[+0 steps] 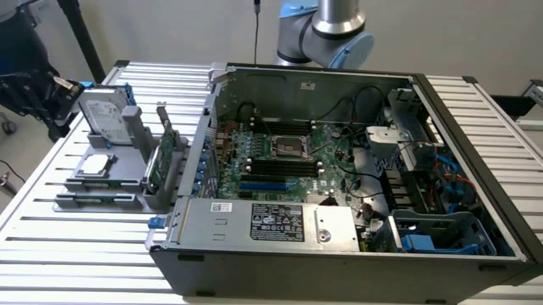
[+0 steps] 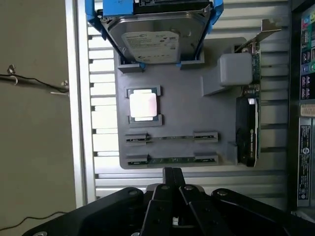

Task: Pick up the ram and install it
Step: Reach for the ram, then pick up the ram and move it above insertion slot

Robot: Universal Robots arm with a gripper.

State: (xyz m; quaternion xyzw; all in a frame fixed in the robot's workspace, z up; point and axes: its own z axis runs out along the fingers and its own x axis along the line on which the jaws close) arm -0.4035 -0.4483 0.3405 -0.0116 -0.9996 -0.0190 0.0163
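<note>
My gripper (image 2: 172,173), tips together and holding nothing, hangs just off the near edge of the grey holder (image 2: 197,113) | the ram (image 2: 172,160) sits on edge in the slot nearest me, held at both ends, presumably to present its top for grasping | not yet lifted | the open computer case (image 1: 339,267) stands beside the holder, its memory slots (image 1: 284,168) seemingly unfilled.

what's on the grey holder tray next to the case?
On the tray: hard drive standing in a blue bracket, CPU lying flat, ram in its slot, expansion card on edge. The tray surface under the drive is covered.
</note>
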